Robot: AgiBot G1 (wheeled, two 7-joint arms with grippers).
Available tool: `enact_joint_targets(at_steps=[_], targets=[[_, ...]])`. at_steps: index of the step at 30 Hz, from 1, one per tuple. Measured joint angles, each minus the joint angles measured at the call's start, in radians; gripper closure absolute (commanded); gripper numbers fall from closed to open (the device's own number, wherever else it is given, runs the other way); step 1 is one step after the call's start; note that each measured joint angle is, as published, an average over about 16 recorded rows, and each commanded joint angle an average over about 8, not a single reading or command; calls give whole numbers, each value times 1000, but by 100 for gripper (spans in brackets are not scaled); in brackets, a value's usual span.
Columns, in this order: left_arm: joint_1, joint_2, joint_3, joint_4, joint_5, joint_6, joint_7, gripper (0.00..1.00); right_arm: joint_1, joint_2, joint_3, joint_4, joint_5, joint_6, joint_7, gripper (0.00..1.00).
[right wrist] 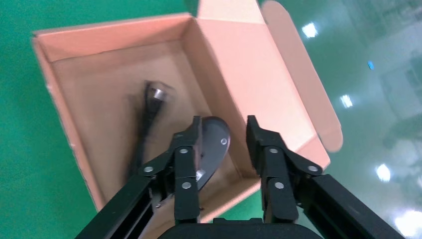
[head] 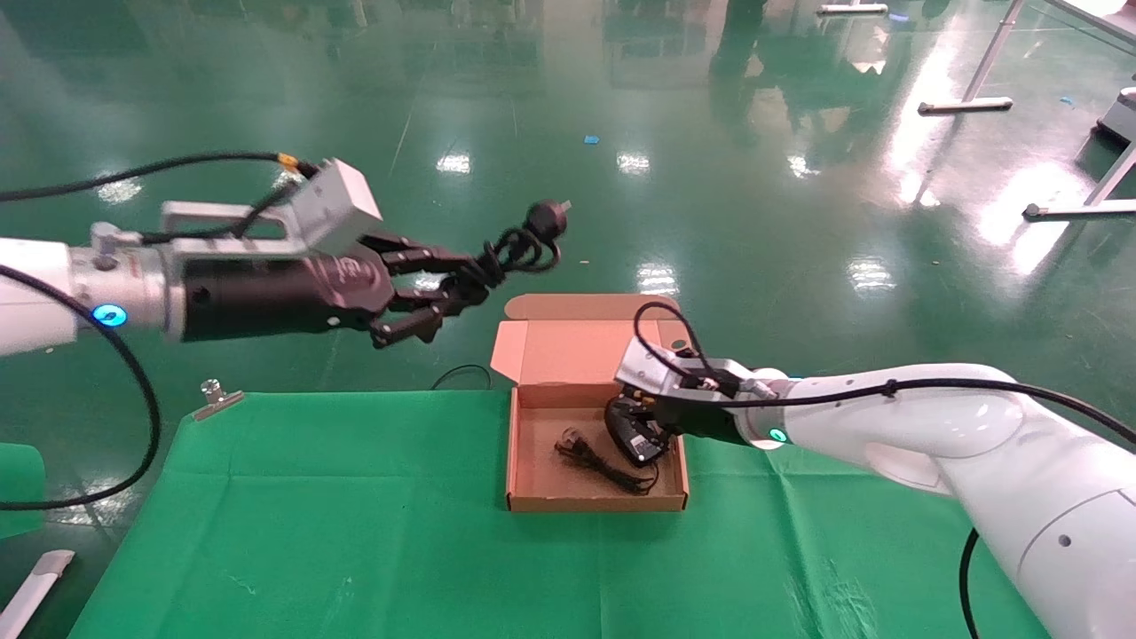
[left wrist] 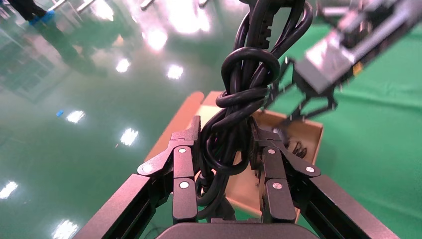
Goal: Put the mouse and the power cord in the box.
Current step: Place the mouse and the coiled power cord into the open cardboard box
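The right tool [head: 641, 437] sits low inside the box [head: 530, 417], its fingers [right wrist: 189, 149] parted, with the mouse [right wrist: 211, 149] lying against one finger but not clamped. It looks as if the mouse is being set down at the box's right wall, its thin wire [head: 596, 460] strewn over the cardboard floor.

The left tool [head: 448, 288] hangs high over the green floor, left of and above the box, closed tightly on the power cord [head: 515, 248]; the knotted bundle and round plug stick out beyond its fingertips.

The step in hand appears to be releasing the mouse. Next, the right arm would need to lift clear so the left can carry the cord over the open box and lower it in.

Counted: one mouse, one power cord, one box on the green-covered counter [head: 311, 515], and two tools.
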Motion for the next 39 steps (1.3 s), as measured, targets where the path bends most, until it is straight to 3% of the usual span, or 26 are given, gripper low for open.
enact_joint_targets(at_steps=[6, 13, 18, 23, 29, 37, 39], targets=[[76, 43, -27, -171, 83, -115, -17, 100, 42, 94, 27, -46, 49, -96, -53, 0], [247, 61, -29, -585, 206, -286, -184, 100, 124, 264, 54, -64, 86, -299, -161, 0], [363, 63, 39, -882, 266, -394, -358, 100, 196, 370, 60, -61, 90, -432, -233, 0], [437, 60, 156, -1083, 291, -478, -515, 100, 268, 439, 55, -58, 77, -520, -278, 0], [469, 55, 298, -1189, 298, -551, -655, 100, 326, 479, 44, -51, 58, -576, -291, 0], [470, 51, 426, -1207, 301, -616, -809, 100, 352, 498, 40, -38, 52, -610, -281, 0], [468, 51, 450, -1206, 301, -629, -843, 92, 353, 500, 40, -35, 51, -612, -279, 0]])
